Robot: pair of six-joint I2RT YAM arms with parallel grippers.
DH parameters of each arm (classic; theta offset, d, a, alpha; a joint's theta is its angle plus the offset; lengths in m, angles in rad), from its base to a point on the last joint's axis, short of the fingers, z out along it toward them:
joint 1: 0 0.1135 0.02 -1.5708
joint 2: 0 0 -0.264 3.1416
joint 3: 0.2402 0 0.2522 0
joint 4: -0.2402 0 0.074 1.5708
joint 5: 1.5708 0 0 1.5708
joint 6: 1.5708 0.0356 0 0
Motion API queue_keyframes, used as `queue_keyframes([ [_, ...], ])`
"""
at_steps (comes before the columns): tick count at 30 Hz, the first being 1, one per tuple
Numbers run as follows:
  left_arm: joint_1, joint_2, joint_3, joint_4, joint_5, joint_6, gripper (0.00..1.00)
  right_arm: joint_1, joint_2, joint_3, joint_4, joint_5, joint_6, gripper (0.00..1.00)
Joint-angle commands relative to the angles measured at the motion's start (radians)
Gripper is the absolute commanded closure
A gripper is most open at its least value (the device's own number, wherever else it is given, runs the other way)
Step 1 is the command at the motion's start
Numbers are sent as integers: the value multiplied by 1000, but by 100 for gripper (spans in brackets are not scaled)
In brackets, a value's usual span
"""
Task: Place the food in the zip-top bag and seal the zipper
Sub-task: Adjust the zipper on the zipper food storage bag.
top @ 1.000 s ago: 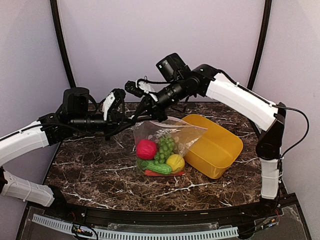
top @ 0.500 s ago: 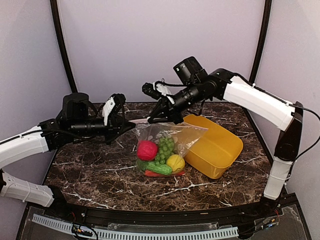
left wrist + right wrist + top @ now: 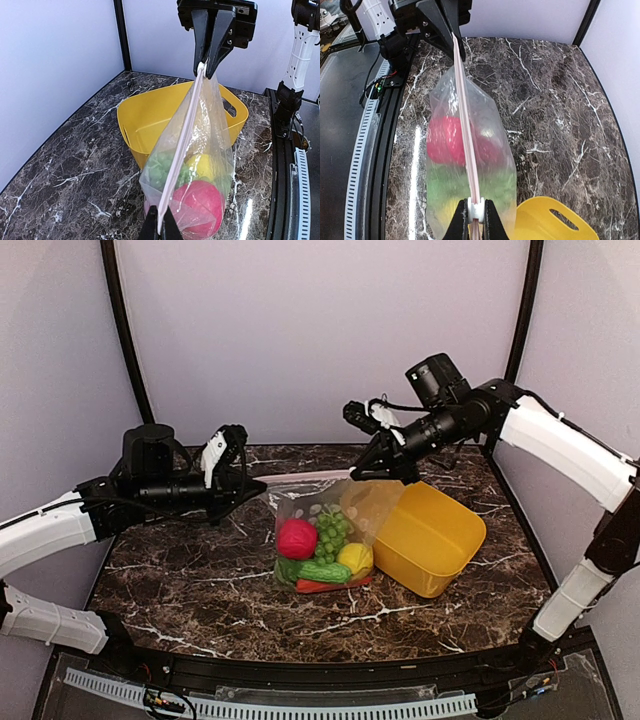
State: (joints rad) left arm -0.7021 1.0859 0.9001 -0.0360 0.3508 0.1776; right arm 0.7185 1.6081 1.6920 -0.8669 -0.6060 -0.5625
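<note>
Sealing: the left claw (image 3: 256,483) is clamping the zipper (image 3: 305,477), the right claw (image 3: 388,469) pinching its slider (image 3: 475,209), likely needing a final pull.

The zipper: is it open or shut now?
Shut, as far as visible: the zipper runs as one strip without gap between the left gripper and the right gripper, which pinches its slider.
</note>
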Motion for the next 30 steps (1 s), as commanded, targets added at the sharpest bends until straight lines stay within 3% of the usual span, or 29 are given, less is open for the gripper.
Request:
queue_keyframes([
  [1,53,-45,-22,-118,-86,13,99,-112,-116,-85,-150,153,-52,100],
  [15,67,-57,-33,-112,-84,16,99,-219,-214,-215,-188,198,-98,100],
  [30,69,-85,-61,-63,-77,19,99,-238,-234,-213,-180,132,-117,97],
])
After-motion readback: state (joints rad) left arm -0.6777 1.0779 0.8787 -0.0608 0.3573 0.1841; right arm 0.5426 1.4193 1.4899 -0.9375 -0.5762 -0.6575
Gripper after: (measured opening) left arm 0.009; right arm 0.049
